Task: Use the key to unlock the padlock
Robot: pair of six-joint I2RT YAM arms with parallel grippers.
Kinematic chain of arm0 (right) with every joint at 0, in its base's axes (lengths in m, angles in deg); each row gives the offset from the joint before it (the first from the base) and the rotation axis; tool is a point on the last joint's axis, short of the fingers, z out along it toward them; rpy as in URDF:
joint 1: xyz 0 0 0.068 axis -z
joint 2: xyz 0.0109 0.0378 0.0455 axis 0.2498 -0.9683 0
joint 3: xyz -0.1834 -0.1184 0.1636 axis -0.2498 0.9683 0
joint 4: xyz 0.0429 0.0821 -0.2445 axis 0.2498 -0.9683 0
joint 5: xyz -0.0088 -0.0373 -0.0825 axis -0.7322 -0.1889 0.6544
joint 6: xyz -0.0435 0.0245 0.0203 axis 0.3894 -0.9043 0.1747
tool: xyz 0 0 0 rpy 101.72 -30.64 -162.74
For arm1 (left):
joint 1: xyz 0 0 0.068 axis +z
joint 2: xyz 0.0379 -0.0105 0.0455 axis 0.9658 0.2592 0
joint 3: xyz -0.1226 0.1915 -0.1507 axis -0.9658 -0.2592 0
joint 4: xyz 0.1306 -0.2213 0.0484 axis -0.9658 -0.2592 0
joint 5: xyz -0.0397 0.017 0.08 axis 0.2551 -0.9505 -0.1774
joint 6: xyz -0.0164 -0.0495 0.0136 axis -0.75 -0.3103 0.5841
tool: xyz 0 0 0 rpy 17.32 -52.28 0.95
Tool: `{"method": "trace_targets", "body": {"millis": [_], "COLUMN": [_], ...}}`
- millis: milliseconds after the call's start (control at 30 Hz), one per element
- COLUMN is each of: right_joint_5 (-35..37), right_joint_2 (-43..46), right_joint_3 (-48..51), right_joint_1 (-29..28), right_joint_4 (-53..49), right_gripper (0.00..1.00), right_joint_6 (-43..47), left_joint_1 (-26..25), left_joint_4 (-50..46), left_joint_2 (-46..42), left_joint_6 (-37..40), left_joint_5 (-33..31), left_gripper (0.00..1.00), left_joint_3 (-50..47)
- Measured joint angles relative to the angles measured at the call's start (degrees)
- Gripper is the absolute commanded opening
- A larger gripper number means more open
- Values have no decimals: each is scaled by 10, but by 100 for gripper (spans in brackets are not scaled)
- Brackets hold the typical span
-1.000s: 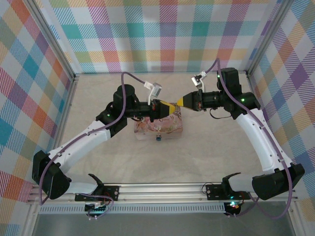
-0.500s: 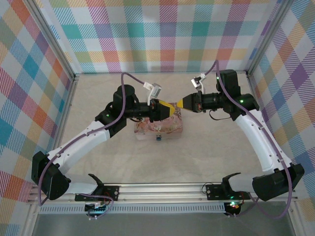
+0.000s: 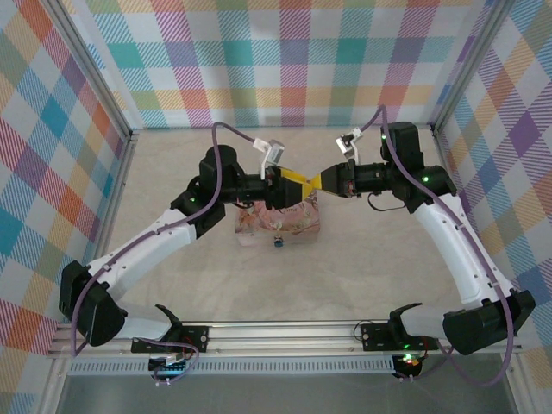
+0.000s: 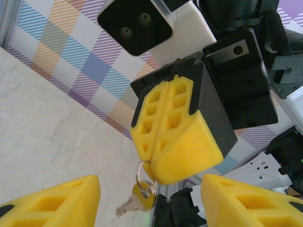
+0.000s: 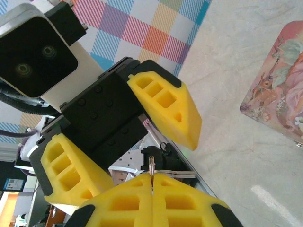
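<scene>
jaws: left gripper (image 3: 293, 180) open, right gripper (image 4: 158, 156) pinched shut on the key (image 4: 140, 195), which dangles. padlock (image 3: 278, 241) at near edge of tin (image 3: 297, 220). risk: dangling key swings, slips or misses the keyhole.

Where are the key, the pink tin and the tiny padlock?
key (image 4: 141, 195), left wrist view, on its yellow head.
pink tin (image 3: 289, 226), top external view, on the bare part of its lid.
padlock (image 3: 278, 241), top external view, on its small dark body.
</scene>
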Motion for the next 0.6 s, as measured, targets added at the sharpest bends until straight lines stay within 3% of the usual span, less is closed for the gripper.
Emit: {"method": "trace_targets", "body": {"millis": [233, 333, 467, 600], "right_joint_5": [1, 1, 3, 2], "right_joint_2": [1, 1, 1, 1], "right_joint_3": [0, 0, 0, 0], "right_joint_1": [0, 0, 0, 0], "right_joint_4": [3, 3, 2, 2], "right_gripper": [6, 6, 6, 6], "right_joint_6": [-2, -1, -1, 1], "left_joint_1": [-6, -7, -8, -8], "left_joint_4": [7, 4, -6, -20], "left_joint_2": [9, 9, 6, 1], "left_joint_6": [-6, -2, 7, 17], "left_joint_5": [14, 16, 13, 8], "left_gripper": [35, 34, 25, 24], "left_joint_3": [7, 9, 10, 10]}}
